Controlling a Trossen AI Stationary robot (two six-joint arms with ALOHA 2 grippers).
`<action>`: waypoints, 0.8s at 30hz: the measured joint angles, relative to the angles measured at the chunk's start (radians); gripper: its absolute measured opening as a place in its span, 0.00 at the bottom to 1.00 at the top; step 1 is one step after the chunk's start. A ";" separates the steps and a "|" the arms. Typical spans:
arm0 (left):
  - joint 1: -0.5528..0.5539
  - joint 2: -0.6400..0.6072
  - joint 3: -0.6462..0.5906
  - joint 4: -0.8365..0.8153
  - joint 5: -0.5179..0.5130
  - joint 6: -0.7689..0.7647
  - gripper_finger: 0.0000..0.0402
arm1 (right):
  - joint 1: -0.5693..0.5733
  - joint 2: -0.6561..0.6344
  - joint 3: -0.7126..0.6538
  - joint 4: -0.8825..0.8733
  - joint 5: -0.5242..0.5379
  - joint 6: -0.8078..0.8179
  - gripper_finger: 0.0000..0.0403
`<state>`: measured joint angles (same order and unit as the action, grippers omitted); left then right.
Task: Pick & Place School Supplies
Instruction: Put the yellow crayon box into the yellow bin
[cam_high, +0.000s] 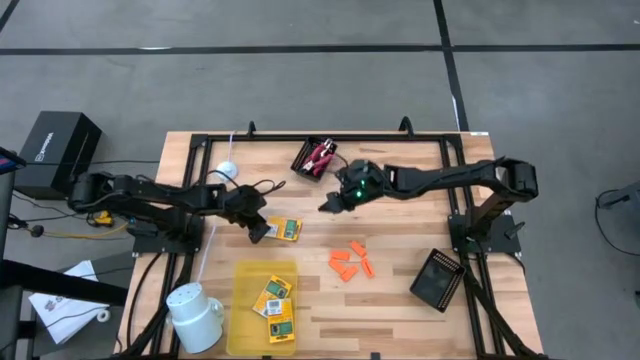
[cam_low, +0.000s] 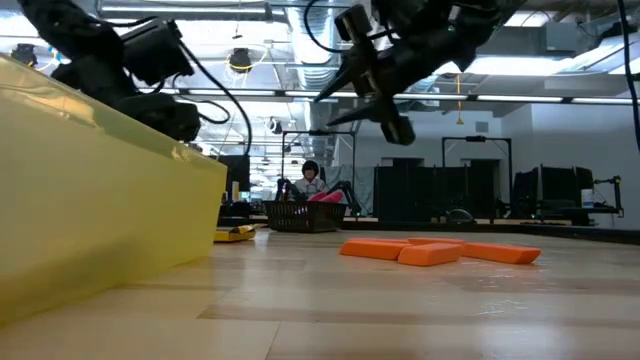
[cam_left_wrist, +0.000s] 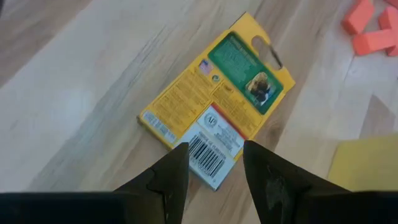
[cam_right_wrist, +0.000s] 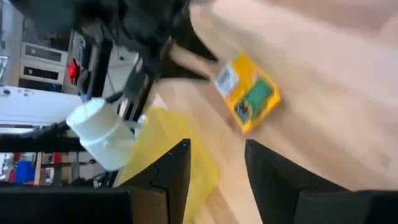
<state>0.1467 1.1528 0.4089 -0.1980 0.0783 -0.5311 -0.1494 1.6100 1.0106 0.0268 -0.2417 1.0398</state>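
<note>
Left gripper (cam_high: 262, 231) jaws apart over yellow-and-green packet (cam_high: 287, 229) on table (cam_high: 400, 220), right gripper (cam_high: 330, 205) raised, jaws apart, empty

The packet (cam_left_wrist: 217, 112) by the left gripper (cam_left_wrist: 214, 168) is yellow with a green patch and a white label with black bars and a bit of red. The bin (cam_high: 245, 305) is yellow, and two packets (cam_high: 274, 300) in it are yellow and green too. The blocks (cam_high: 350, 264) are orange. The mug (cam_high: 195, 315) is white. The surface (cam_high: 400, 310) is pale striped wood. Both arms are black. The basket (cam_high: 438, 278) is black.
</note>
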 joint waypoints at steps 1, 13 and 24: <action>0.000 -0.008 -0.014 0.011 0.002 -0.005 0.36 | 0.008 0.000 -0.011 0.016 0.006 0.018 0.36; 0.008 -0.038 -0.086 0.122 0.027 -0.061 0.36 | 0.062 0.168 -0.023 0.211 0.027 0.197 0.36; 0.080 -0.087 -0.086 0.121 0.014 -0.049 0.36 | 0.084 0.373 0.086 0.277 -0.037 0.262 0.36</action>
<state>0.2267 1.0659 0.3233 -0.0774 0.0924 -0.5802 -0.0657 1.9835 1.0963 0.3035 -0.2790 1.3023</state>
